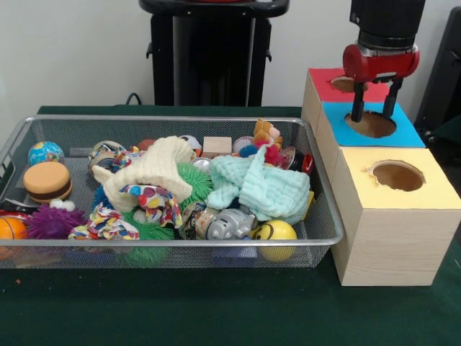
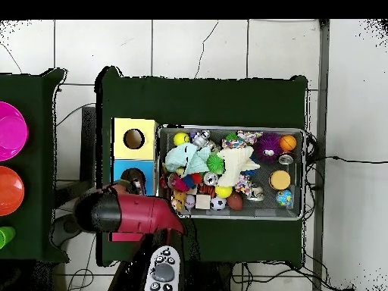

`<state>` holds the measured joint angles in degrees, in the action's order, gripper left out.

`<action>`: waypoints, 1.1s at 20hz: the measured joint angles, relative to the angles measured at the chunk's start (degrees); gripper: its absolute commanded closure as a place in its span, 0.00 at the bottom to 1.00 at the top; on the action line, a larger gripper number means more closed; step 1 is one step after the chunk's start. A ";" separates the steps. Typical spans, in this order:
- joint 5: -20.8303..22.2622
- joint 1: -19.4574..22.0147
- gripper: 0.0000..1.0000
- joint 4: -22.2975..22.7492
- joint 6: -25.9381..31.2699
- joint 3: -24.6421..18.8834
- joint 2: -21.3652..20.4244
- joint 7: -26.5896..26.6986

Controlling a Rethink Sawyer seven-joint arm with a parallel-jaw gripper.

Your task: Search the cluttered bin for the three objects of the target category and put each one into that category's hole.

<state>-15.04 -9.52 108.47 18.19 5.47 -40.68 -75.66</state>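
Note:
The silver wire-mesh bin (image 1: 173, 244) sits on the green table, full of toys and cloths; it also shows in the overhead view (image 2: 227, 128). No crushed clear plastic bottle shows in it; any are hidden under the clutter. My gripper (image 1: 373, 112) hangs directly over the round hole (image 1: 371, 124) in the blue-topped box (image 1: 412, 134), to the right of the bin. Its fingers (image 1: 358, 108) are open with nothing between them. In the overhead view the red arm (image 2: 132, 212) reaches to the blue box (image 2: 121, 168) and covers part of it.
A red-topped box (image 1: 324, 86) stands behind the blue one and a yellow-topped box (image 1: 432, 191) with its hole (image 1: 397, 175) in front. The bin holds a mint cloth (image 1: 259, 184), a cream cloth (image 1: 155, 169), a silver toy animal (image 1: 227, 223) and a yellow smiley ball (image 1: 276, 232).

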 measured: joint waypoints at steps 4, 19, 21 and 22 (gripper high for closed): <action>0.01 -0.01 0.00 -0.22 4.94 1.03 -1.49 0.00; 0.18 0.99 0.00 -0.26 9.83 2.41 -6.54 0.00; 0.19 1.46 0.00 -0.28 9.83 2.41 -6.93 0.00; 0.18 1.60 0.00 -0.29 9.83 2.41 -7.05 0.00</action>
<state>-14.86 -7.92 108.18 28.02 7.88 -47.74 -75.66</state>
